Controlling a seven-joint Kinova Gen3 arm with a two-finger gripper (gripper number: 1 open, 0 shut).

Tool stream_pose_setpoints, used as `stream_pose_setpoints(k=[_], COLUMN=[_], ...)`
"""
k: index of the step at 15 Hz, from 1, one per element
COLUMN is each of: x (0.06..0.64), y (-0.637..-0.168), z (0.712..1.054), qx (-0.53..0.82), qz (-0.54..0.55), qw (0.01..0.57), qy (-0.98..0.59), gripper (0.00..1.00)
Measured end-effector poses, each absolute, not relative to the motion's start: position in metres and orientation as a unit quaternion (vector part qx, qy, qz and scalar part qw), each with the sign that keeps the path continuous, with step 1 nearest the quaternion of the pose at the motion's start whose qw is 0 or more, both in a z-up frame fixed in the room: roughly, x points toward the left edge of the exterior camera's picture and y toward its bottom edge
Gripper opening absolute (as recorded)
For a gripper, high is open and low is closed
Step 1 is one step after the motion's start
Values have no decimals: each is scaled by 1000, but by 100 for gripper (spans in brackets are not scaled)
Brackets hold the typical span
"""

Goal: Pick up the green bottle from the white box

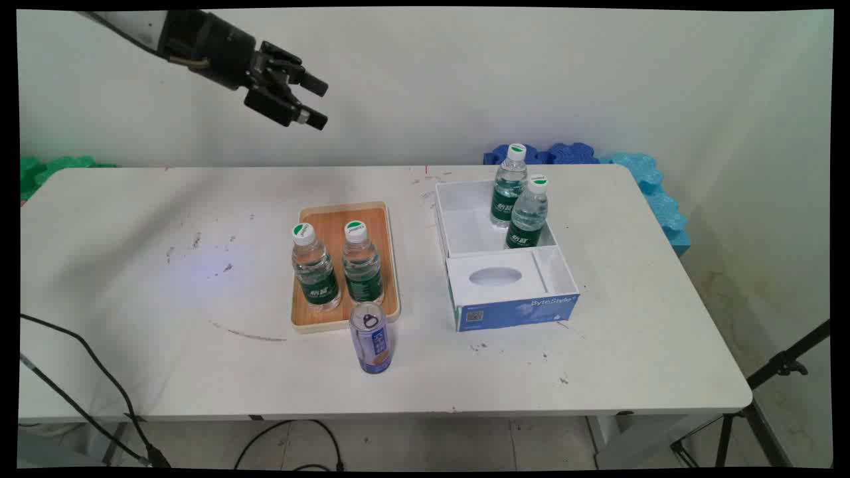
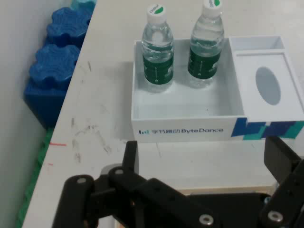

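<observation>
Gripper (image 1: pixel 317 101) up high at the upper left, fingers spread and nothing between them, well clear of the table (image 1: pixel 133 279). Below, two bottles (image 1: pixel 314 267) stand on the wooden tray (image 1: pixel 385 265), a can (image 1: pixel 372 337) upright just at its near edge. Two more bottles (image 2: pixel 157 52) stand in the white box (image 2: pixel 185 130) to the right.

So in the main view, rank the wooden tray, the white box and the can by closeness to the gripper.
From the gripper, raised at the upper left:
1. Wooden tray, below it at table centre.
2. White box, to the right.
3. Can, upright at the tray's near edge.
</observation>
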State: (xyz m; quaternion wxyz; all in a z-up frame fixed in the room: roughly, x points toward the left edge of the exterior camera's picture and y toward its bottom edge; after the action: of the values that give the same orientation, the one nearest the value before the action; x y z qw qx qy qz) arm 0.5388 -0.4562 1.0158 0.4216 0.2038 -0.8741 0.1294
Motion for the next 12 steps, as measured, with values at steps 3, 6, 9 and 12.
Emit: stream_pose_setpoints(k=[3,6,9,12], x=[522,498,470,441], y=[-467,-478,-495,-521], z=[1015,1013,1007,991], qx=[212,221,223,206], qz=[132,135,140,144], qw=[426,431,433,428], qy=[-869,-864,-862,-868], gripper=[100,100,100,100])
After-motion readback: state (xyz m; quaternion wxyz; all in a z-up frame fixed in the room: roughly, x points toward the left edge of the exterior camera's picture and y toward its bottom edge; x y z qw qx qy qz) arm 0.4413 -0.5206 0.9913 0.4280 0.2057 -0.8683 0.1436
